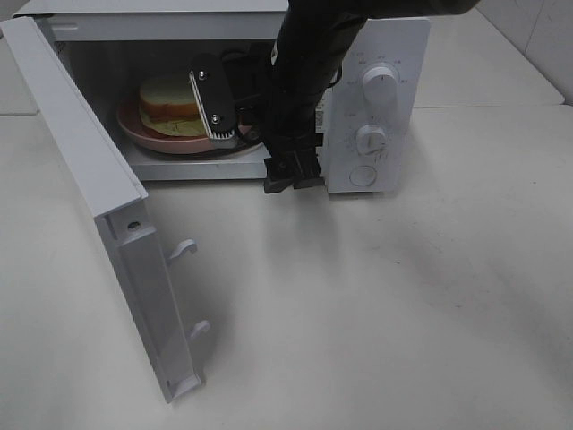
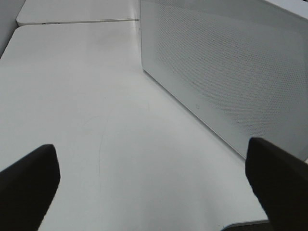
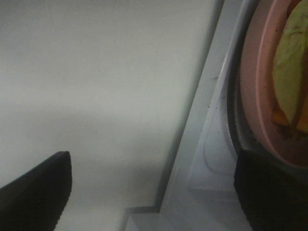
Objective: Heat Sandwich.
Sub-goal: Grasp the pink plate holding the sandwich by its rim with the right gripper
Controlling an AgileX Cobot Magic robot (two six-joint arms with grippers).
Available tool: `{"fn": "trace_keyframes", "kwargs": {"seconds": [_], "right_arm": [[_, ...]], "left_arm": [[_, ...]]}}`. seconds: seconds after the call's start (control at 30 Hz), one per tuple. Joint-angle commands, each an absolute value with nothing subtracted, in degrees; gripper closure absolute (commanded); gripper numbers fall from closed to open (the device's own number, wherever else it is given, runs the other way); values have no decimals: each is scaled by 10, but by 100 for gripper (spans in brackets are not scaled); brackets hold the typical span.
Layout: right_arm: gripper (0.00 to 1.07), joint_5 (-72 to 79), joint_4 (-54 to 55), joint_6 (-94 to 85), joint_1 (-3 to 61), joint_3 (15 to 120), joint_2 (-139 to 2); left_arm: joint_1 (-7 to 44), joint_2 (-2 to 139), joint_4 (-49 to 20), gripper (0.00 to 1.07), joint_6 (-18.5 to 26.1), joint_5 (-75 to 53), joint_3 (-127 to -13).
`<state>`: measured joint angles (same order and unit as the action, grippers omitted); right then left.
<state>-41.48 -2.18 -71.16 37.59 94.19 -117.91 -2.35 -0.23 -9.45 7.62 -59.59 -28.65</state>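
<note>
The sandwich lies on a round pink plate inside the open white microwave. My right gripper is at the oven's mouth, just in front of the plate's right side, open and empty. In the right wrist view its dark fingers are spread wide over the cavity's sill, with the plate's rim and the sandwich's green filling close by. My left gripper is open and empty over the bare table, out of the exterior view.
The microwave door stands swung out to the front left, with two latch hooks on its edge. Its perforated panel is close to my left gripper. Control knobs are on the oven's right front. White tabletop lies in front.
</note>
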Motion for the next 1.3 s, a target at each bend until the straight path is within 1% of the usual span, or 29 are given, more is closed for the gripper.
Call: {"fn": "trace_keyframes", "kwargs": {"seconds": [0.03,0.13,0.3,0.8,0.97,1.3], "right_arm": [[20,-411,-25,-718,378,993,-1213],[21,-411,-25,-717,378,1038,-1250],[21,-412,-25,-711,378,1065,-1277],[24,-442,-23,-693,378,1231,-1389],[25,-450,-31,-690,378,1254,-1400],[25,-439,-40,-690,378,1261,-1413]], "left_arm": [[-21,-14,-101,5,74,-594,-284],[-21,-14,-101,5,74,-594,-284],[-21,-14,-101,5,74,-594,-284],[-21,-14,-101,5,74,-594,-284],[-21,-14,-101,5,74,-594,-284],[-21,-14,-101,5,74,-594,-284]]}}
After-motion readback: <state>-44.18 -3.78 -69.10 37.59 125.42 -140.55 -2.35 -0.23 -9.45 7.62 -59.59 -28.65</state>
